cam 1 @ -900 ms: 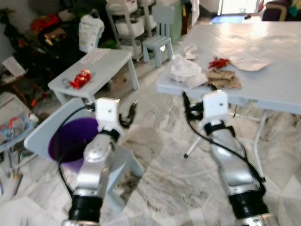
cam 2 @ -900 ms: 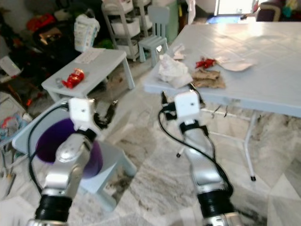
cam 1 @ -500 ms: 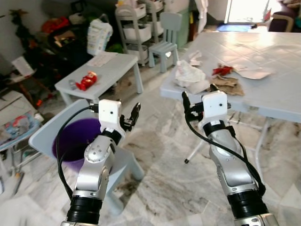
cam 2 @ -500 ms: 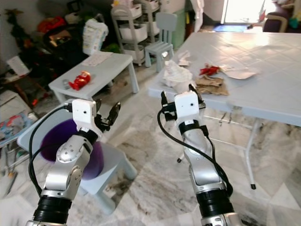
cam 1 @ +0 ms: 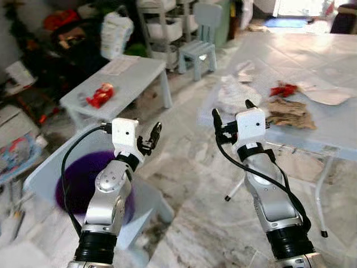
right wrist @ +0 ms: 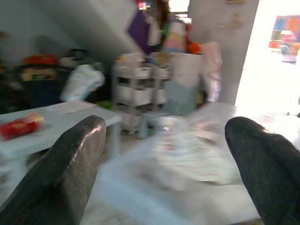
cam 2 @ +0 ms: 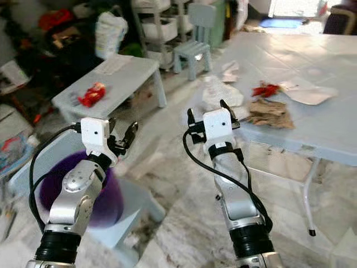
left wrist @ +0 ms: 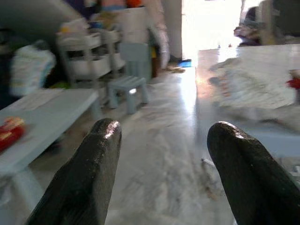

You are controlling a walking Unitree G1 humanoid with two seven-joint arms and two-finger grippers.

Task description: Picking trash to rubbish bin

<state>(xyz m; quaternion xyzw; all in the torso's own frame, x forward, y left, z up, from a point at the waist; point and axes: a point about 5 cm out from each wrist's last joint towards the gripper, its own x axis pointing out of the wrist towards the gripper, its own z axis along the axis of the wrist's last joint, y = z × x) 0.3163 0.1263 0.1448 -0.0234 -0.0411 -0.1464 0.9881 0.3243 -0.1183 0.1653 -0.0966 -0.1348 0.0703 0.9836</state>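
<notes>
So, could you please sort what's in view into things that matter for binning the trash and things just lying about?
For the job:
- purple bin
- white crumpled paper
- brown paper
- red wrapper on the big table
- red packet on the small table
- left tool, right tool, both open

Just lying about:
- small chair
- shelf trolley

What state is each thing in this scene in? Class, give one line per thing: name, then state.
Left claw: open, empty, raised above the floor.
Right claw: open, empty, near the big table's edge.
Crumpled white plastic bag: lying on the big pale table.
Red wrapper: lying on the small low table.
Purple bin: upright, open-topped.
</notes>
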